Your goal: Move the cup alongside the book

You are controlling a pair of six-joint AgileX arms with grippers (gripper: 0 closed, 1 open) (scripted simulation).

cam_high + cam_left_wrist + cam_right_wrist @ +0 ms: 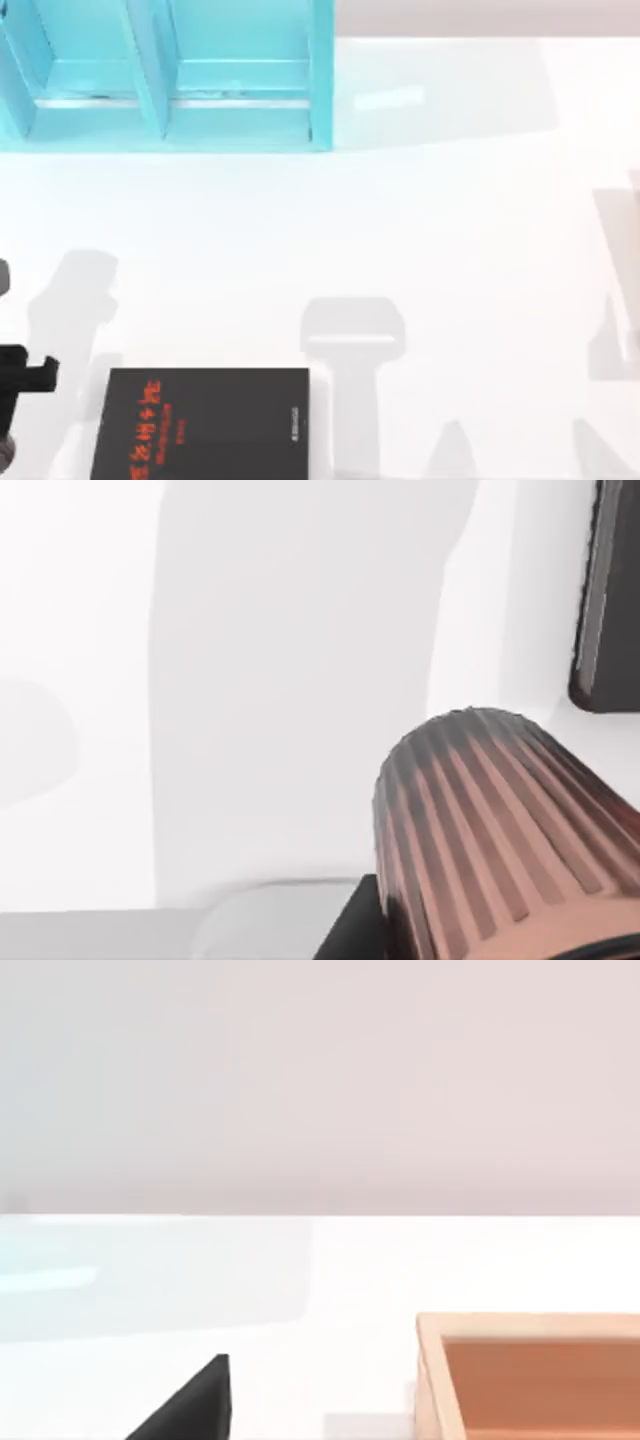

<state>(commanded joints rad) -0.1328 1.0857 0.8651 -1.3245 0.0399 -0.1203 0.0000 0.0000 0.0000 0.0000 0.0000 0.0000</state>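
Observation:
The book (pixel 205 425) lies flat at the table's front, black with red-orange lettering on its cover. My left gripper (pixel 25 372) is at the far left edge of the top view, just left of the book. In the left wrist view a brown ribbed cup (pixel 490 830) sits close under the camera, with a black finger (pixel 350 932) against its side. It is held above the white table. The book's dark edge (pixel 605 590) lies beyond the cup.
A turquoise shelf unit (pixel 170 75) stands at the back left. The right wrist view holds an open wooden box (pixel 530 1375) on the white table and a black corner (pixel 190 1408) beside it. Arm shadows fall across the table's middle and right.

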